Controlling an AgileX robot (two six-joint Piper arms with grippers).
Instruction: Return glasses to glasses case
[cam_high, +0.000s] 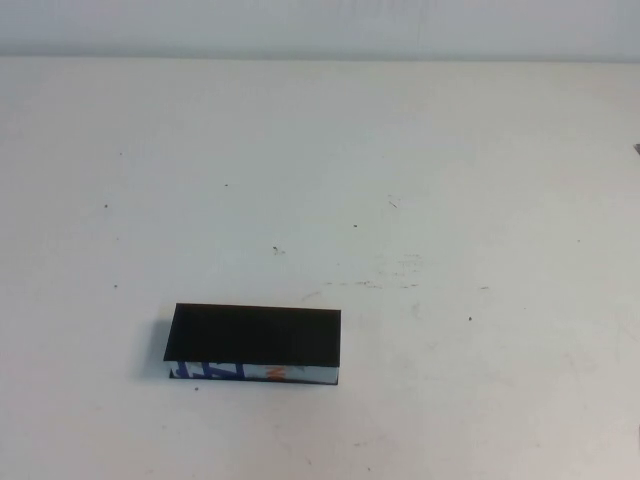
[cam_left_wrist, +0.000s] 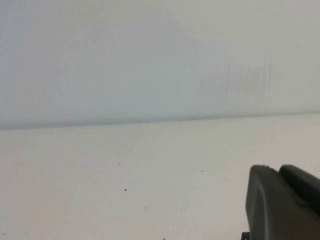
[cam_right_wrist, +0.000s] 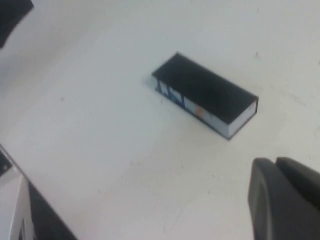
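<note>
The glasses case (cam_high: 255, 340) lies on the white table (cam_high: 420, 180), left of centre near the front. Its flat black lid is down, and the light front side shows blue and orange print. The glasses are out of view. Neither arm appears in the high view. In the right wrist view the case (cam_right_wrist: 205, 92) lies well away from my right gripper (cam_right_wrist: 274, 161), whose dark fingers are pressed together with nothing between them. The left wrist view shows my left gripper (cam_left_wrist: 276, 169) over bare table, its fingers together and holding nothing.
A pale wall (cam_left_wrist: 150, 60) rises behind the table's far edge. In the right wrist view a dark shape (cam_right_wrist: 12, 15) sits in one corner and a grey and white structure (cam_right_wrist: 15, 200) stands at the table's edge. Small dark specks dot the tabletop.
</note>
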